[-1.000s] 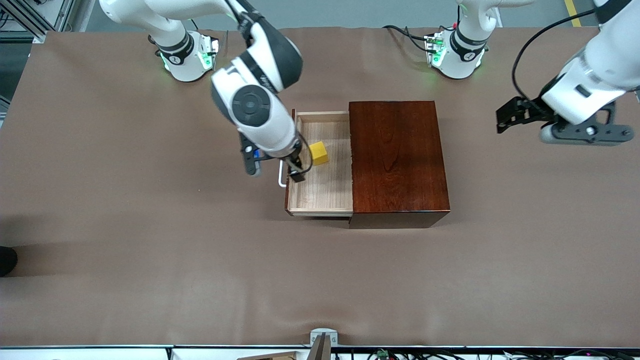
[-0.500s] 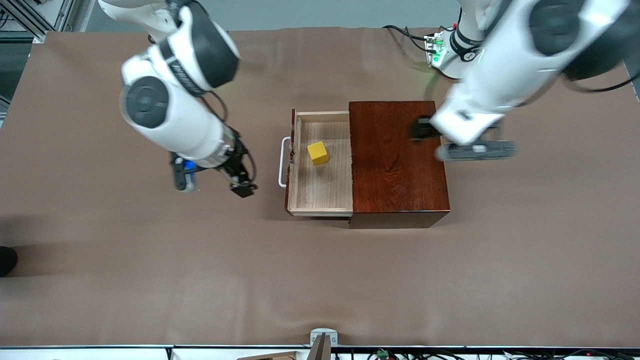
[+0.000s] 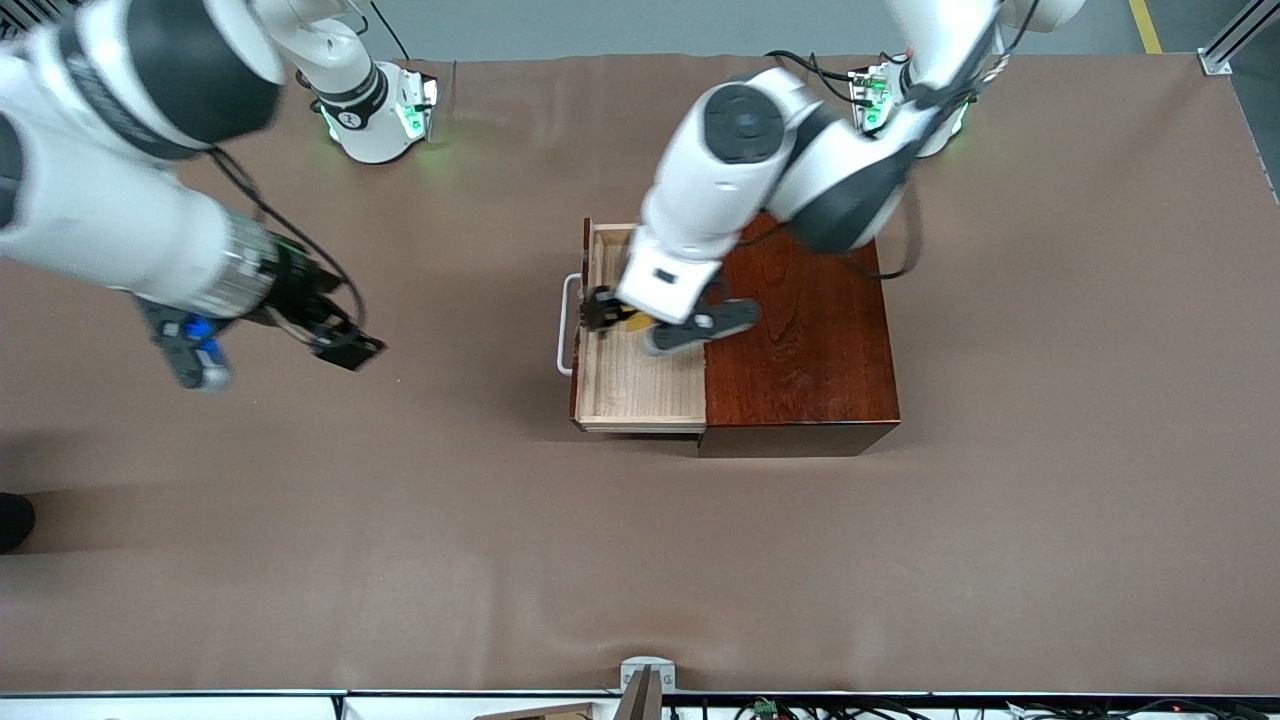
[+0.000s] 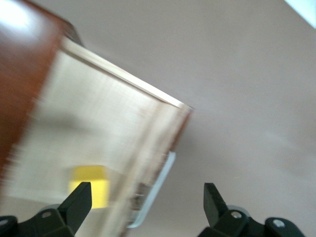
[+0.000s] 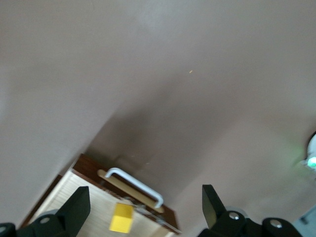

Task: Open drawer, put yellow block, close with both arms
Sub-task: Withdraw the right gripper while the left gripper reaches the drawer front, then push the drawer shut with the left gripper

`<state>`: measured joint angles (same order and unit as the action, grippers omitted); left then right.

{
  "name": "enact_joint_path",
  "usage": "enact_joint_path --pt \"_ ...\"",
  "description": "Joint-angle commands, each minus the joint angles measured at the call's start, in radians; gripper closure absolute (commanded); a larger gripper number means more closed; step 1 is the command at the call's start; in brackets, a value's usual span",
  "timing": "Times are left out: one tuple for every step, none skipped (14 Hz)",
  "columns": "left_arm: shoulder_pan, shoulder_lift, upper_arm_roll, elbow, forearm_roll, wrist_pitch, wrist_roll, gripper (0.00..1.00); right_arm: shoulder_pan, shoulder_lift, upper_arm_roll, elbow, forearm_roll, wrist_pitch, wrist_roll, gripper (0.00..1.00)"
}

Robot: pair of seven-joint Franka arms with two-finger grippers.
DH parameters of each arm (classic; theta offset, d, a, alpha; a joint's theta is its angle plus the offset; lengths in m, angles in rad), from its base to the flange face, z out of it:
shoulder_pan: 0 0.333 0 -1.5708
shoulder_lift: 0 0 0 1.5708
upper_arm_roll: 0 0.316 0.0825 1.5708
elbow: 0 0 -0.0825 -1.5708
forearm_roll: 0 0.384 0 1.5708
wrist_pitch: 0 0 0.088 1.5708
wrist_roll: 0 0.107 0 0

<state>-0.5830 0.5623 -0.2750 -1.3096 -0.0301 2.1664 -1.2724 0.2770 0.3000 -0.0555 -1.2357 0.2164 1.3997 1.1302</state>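
The drawer (image 3: 640, 385) stands pulled out of the dark reddish-brown box (image 3: 800, 350) toward the right arm's end, its white handle (image 3: 566, 330) free. The yellow block (image 3: 635, 322) lies in the tray, mostly hidden under the left hand. My left gripper (image 3: 603, 312) hovers over the drawer's front edge, open and empty. In the left wrist view my gripper (image 4: 145, 202) straddles the handle (image 4: 155, 192), beside the block (image 4: 89, 185). My right gripper (image 3: 345, 348) is open and empty over bare table toward the right arm's end. The right wrist view shows the handle (image 5: 136, 185) and block (image 5: 121, 217) beyond its gripper (image 5: 144, 207).
The brown table cover (image 3: 640, 560) spreads around the box on all sides. The two green-lit arm bases (image 3: 375, 115) stand along the table edge farthest from the front camera. The left arm's elbow hangs over the box top.
The right gripper has drawn away from the drawer handle toward its own end of the table. The left arm has swung in over the box to the drawer. The block has not moved.
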Motion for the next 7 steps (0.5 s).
enact_joint_path --pt "-0.179 0.12 0.126 0.121 0.013 0.139 -0.222 0.0 -0.065 -0.044 0.019 -0.007 -0.015 -0.057 -0.148 0.0" --pt "-0.267 0.146 0.193 0.134 0.012 0.209 -0.307 0.0 -0.088 -0.059 0.019 -0.011 -0.029 -0.068 -0.221 0.0" --pt "-0.338 0.177 0.253 0.135 0.01 0.28 -0.388 0.0 -0.113 -0.07 0.02 -0.014 -0.049 -0.093 -0.304 0.0" --pt "-0.392 0.21 0.291 0.136 0.01 0.329 -0.486 0.0 -0.139 -0.073 0.02 -0.015 -0.061 -0.114 -0.385 0.0" --pt "-0.431 0.244 0.327 0.136 0.012 0.361 -0.563 0.0 -0.168 -0.081 0.02 -0.015 -0.061 -0.129 -0.465 0.0" --pt "-0.48 0.266 0.368 0.136 0.01 0.369 -0.625 0.0 -0.191 -0.088 0.02 -0.019 -0.062 -0.137 -0.534 0.0" --pt "-0.524 0.289 0.414 0.138 0.01 0.392 -0.687 0.0 -0.205 -0.102 0.02 -0.022 -0.063 -0.154 -0.6 0.0"
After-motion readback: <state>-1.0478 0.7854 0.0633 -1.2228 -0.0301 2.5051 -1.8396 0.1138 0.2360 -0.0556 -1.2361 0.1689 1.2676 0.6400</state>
